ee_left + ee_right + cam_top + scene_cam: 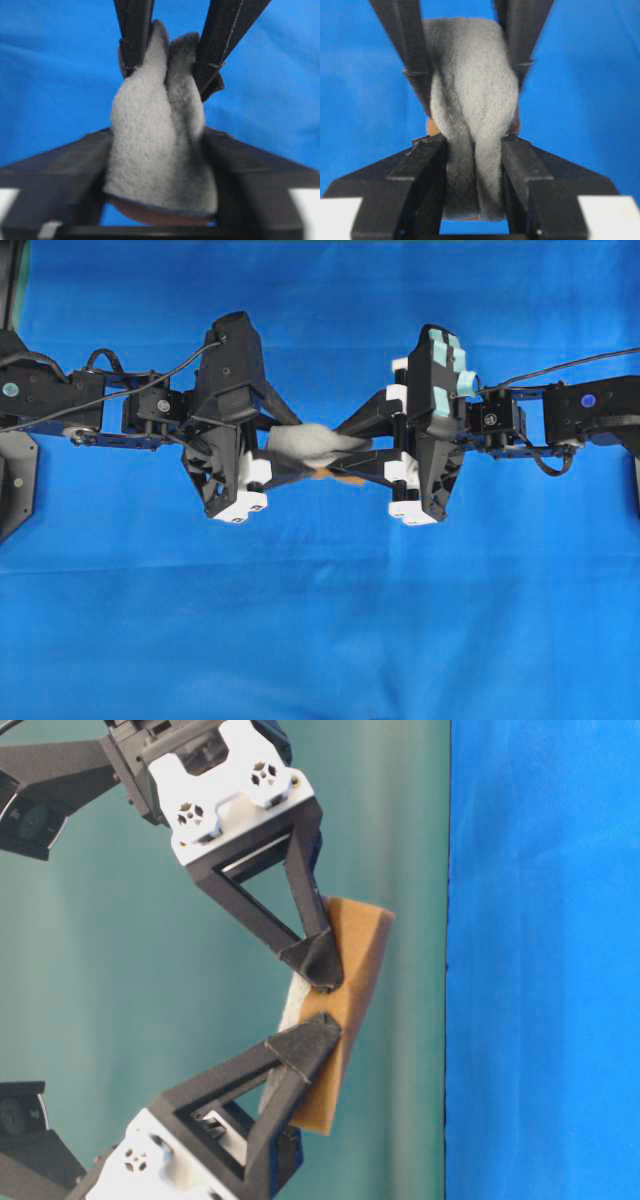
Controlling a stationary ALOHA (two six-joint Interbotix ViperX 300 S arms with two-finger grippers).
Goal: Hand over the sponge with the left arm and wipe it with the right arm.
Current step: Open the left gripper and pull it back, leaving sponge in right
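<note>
Sponge (312, 443) hangs midair above the blue tabletop (320, 640) in the overhead view, pinched between left tool (285, 445) and right tool (352, 445). Table-level: both sets of fingertips press its orange base. Left wrist: own jaws pinch the sponge. Right wrist: jaws squeeze it. Handover nearly complete; wiping remains.

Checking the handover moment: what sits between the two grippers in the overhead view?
Only the sponge, held in mid-air between the left gripper and the right gripper, both sets of jaws around it. Both wrist views confirm.
</note>
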